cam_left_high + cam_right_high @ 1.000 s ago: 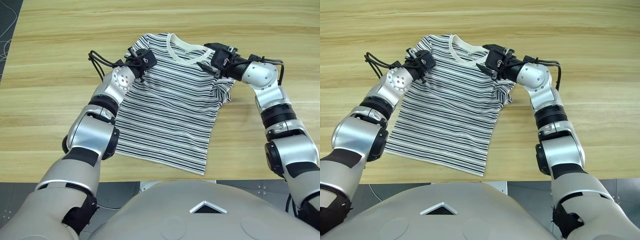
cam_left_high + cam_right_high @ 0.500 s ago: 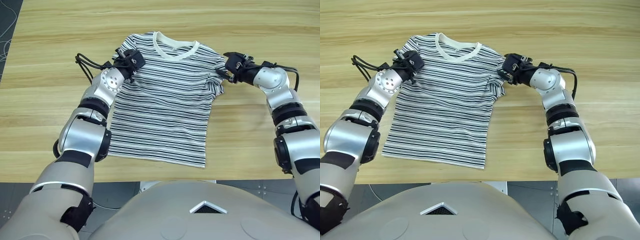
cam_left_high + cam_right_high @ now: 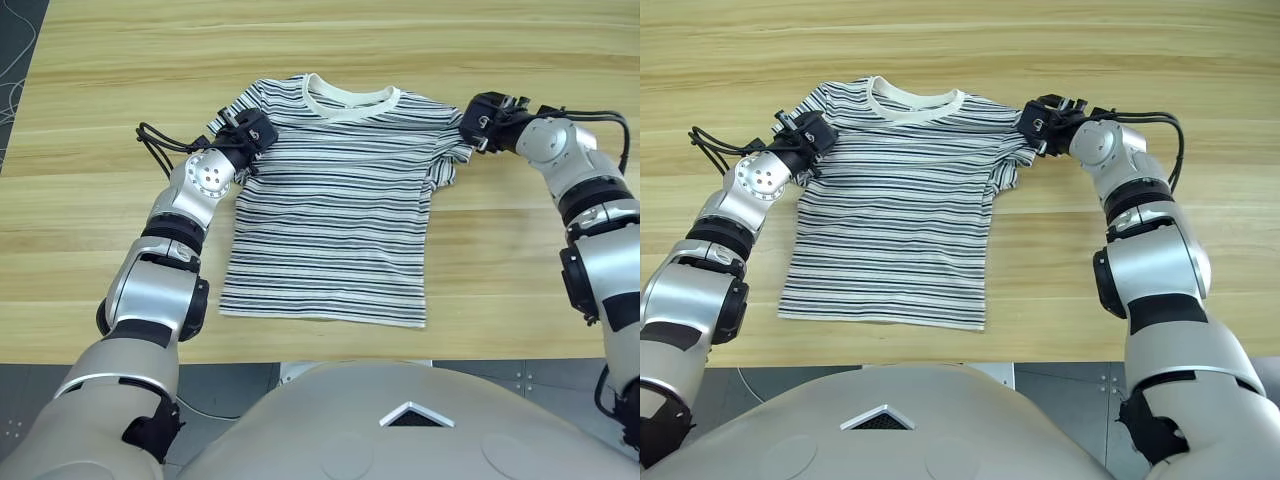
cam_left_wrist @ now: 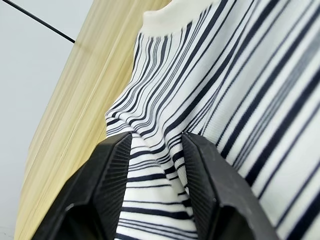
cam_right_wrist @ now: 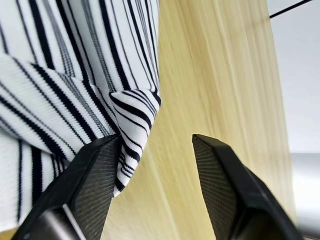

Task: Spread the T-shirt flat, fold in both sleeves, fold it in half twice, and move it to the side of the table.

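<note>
Striped T-shirt (image 3: 330,210) now wider, flatter vs before.

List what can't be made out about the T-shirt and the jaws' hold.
- The T-shirt's left sleeve: in the eye views its lower edge is covered by the left jaws.
- The right sleeve: in the eye views its outer edge is behind the right jaws.
- Layers pinched by the left jaws: in the left wrist view, puckered fabric fills the gap.
- The hem: cut off in both wrist views.
</note>
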`<state>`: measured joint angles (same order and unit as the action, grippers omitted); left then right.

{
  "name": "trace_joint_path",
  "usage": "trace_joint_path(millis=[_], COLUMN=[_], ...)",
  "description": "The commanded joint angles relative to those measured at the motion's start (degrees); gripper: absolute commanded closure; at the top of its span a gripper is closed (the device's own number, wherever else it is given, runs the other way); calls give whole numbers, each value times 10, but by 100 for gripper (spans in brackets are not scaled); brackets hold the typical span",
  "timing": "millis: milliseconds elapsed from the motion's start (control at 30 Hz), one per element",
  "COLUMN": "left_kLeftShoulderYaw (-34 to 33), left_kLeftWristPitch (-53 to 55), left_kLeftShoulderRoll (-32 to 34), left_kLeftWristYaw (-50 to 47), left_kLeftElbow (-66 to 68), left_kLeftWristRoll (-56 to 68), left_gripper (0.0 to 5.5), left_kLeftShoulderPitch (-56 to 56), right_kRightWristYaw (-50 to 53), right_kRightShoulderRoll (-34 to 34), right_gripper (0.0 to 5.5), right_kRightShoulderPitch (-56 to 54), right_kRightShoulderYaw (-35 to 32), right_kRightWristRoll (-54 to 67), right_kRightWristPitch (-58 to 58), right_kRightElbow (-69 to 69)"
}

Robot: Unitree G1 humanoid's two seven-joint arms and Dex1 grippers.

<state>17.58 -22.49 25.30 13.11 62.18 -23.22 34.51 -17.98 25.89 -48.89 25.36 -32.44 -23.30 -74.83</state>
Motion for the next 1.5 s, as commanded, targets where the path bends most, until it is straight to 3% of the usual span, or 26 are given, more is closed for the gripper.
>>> trace_joint_path(millis=[33, 267, 467, 600, 733, 867, 1100, 1500], left_kLeftShoulderYaw=[4, 5, 2, -2, -2, -3, -3, -2], left_kLeftWristPitch=[18, 17, 19, 21, 26, 28, 28, 26], left_kLeftShoulderRoll=[9, 4, 8, 16, 16, 17, 17, 19], left_kLeftWristYaw=[19, 25, 30, 32, 28, 29, 30, 32], left_kLeftElbow=[-4, -18, -37, -55, -55, -58, -57, -61], left_kLeftWristRoll=[-2, 3, 6, 9, 8, 9, 10, 13], left_gripper=[363, 363, 363, 363, 363, 363, 363, 363], left_kLeftShoulderPitch=[-30, -33, -39, -43, -42, -44, -45, -51], right_kRightWristYaw=[49, 97, 64, -43, -265, -342, -326, -200], right_kRightShoulderRoll=[1, -11, 0, 11, 19, 32, 29, 27], right_gripper=[287, 287, 287, 287, 287, 287, 287, 287], right_kRightShoulderPitch=[-34, -31, -23, 20, 94, 129, 141, 104], right_kRightShoulderYaw=[34, 57, 35, -7, -52, -63, -81, -62], right_kRightWristRoll=[-45, -63, -31, 50, 228, 274, 258, 150], right_kRightWristPitch=[-28, -191, -238, -270, -276, -237, -197, -188], right_kRightElbow=[-8, 28, 48, 69, 163, 219, 225, 141])
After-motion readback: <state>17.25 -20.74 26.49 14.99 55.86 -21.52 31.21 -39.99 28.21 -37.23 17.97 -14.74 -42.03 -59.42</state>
